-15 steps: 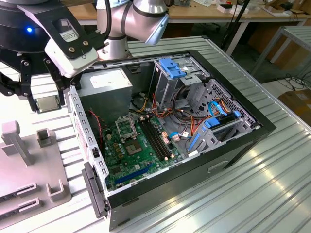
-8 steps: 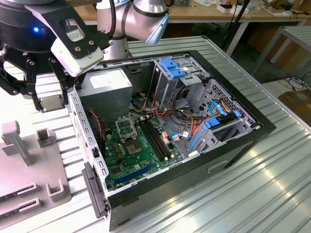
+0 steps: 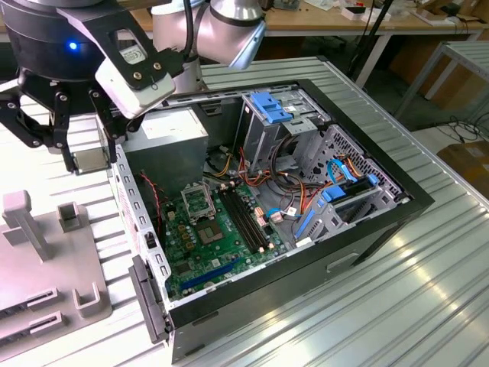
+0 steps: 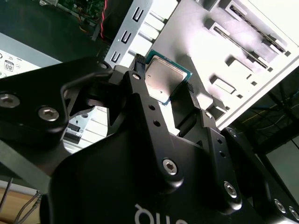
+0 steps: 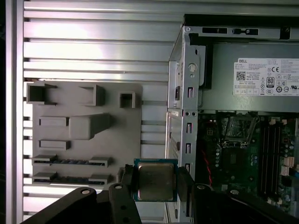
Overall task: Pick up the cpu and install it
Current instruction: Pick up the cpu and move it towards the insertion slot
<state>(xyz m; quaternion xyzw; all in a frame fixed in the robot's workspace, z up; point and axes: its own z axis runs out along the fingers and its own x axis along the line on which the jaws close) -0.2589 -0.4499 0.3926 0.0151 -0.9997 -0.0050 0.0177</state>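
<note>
The cpu (image 3: 92,159), a small silvery square chip with a greenish rim, hangs in the air above the table, beside the open computer case's outer wall on the exterior view's left. My gripper (image 3: 92,153) is shut on it, one black finger on each of two opposite edges. In both wrist views the cpu (image 4: 163,79) (image 5: 155,181) sits flat between the fingertips (image 4: 137,70) (image 5: 183,179). The metal-framed socket (image 3: 197,200) (image 5: 238,133) on the green board (image 3: 221,248) stands open inside the case, off to the side of the chip.
A grey fixture plate (image 3: 38,267) (image 5: 84,126) with blocks and slots lies on the slatted table beside the case. The case wall (image 3: 134,202) (image 5: 184,116), power supply (image 5: 252,77), drive cage (image 3: 275,115) and cables crowd the board.
</note>
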